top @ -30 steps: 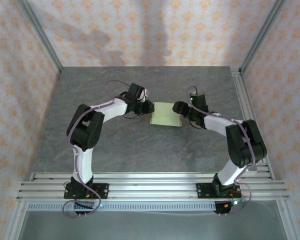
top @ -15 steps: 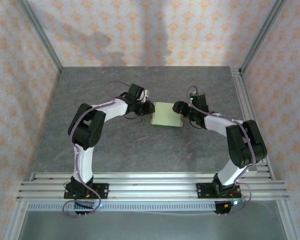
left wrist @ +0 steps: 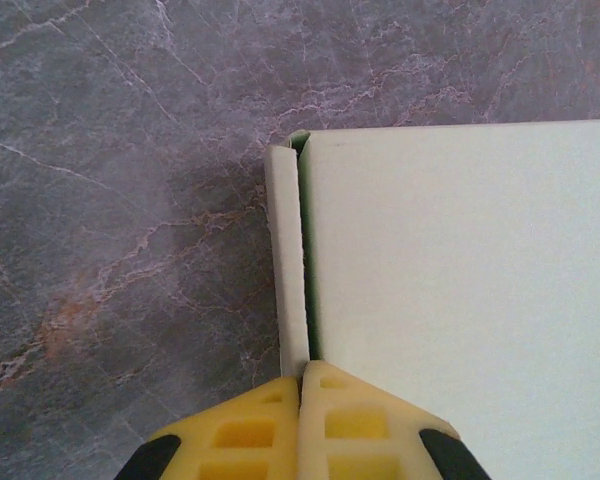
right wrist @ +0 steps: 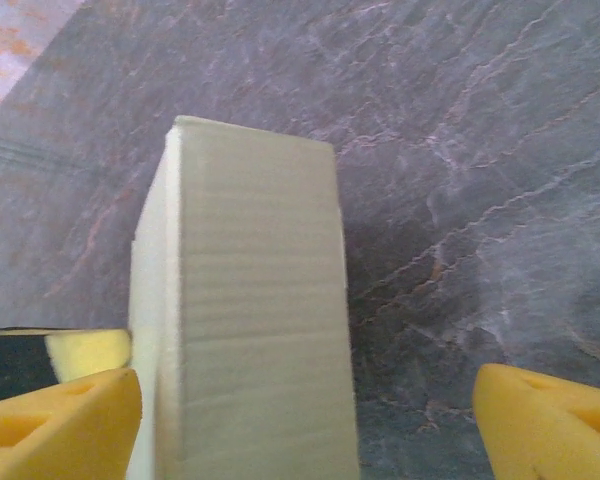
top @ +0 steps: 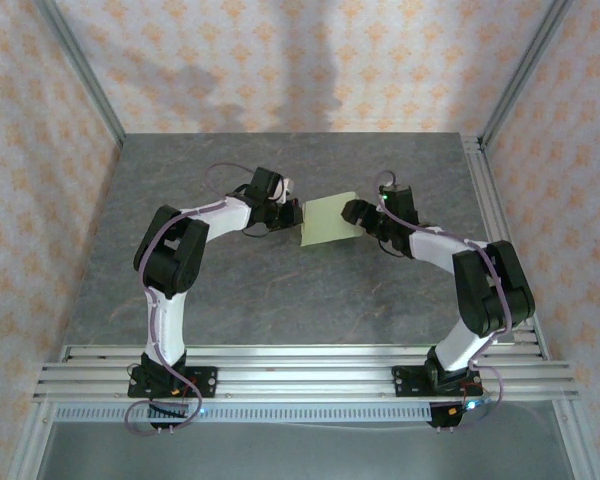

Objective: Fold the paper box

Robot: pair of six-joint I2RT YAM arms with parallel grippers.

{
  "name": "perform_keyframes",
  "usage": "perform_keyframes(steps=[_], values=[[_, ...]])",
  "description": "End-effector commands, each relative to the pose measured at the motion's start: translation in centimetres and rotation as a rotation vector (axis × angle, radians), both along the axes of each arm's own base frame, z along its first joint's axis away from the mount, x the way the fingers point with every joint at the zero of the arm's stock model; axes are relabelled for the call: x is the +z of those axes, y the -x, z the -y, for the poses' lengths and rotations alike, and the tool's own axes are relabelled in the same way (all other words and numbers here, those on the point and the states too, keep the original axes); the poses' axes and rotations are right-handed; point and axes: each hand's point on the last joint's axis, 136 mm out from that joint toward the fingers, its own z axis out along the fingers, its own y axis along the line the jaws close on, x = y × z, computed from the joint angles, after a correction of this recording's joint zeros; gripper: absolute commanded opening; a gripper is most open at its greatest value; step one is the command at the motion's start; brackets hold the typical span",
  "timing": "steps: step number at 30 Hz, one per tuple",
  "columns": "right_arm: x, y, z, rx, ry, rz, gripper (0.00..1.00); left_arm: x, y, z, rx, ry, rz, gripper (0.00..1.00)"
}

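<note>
On the left, the left arm (top: 180, 250) is reaching from its base at the near edge across the grey marbled desk (top: 260, 300) toward the middle. There the left end effector (top: 294, 212) is meeting the left edge of the paper box (top: 330, 220). In the left wrist view its two yellow fingers (left wrist: 245, 435) are pressing flat against each other with only a hairline seam between them. The box's edge is running straight into that seam, so the left end effector (left wrist: 302, 395) is pinching the thin card there. A narrow side strip (left wrist: 286, 260) of the box is standing just left of the broad pale-green panel (left wrist: 460, 280), parted from it by a dark slit.

The paper box is lying over the middle of the desk, between the two end effectors. In the overhead view its pale face is sitting slightly askew to the desk's edges. Whether it is resting flat on the surface cannot be told.

On the right, the right end effector (top: 351, 212) is sitting at the box's right edge. In the right wrist view the right end effector (right wrist: 305, 395) is gaping wide, with one yellow finger (right wrist: 60, 415) low at the picture's left and the other far off at the lower right. The box (right wrist: 250, 320) is rising between them as a tall pale slab — close against the left-side finger and well apart from the other one. Whether that near finger is actually touching the card cannot be told. The right arm (top: 480, 290) is bending back to its base at the near right of the desk.
</note>
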Motion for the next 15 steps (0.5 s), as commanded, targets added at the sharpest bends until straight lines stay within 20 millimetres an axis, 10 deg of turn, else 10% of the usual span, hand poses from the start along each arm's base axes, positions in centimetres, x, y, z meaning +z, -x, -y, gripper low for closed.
perform_keyframes(steps=[1,15], values=[[1.0,-0.6,-0.9,0.020,-0.121,0.025,0.82,-1.9,1.0,-0.6,-0.004,-0.027,-0.049,0.05],[3.0,-1.0,-2.5,0.088,-0.297,0.071,0.54,-1.7,0.9,-0.7,-0.003,-0.032,-0.049,0.06]])
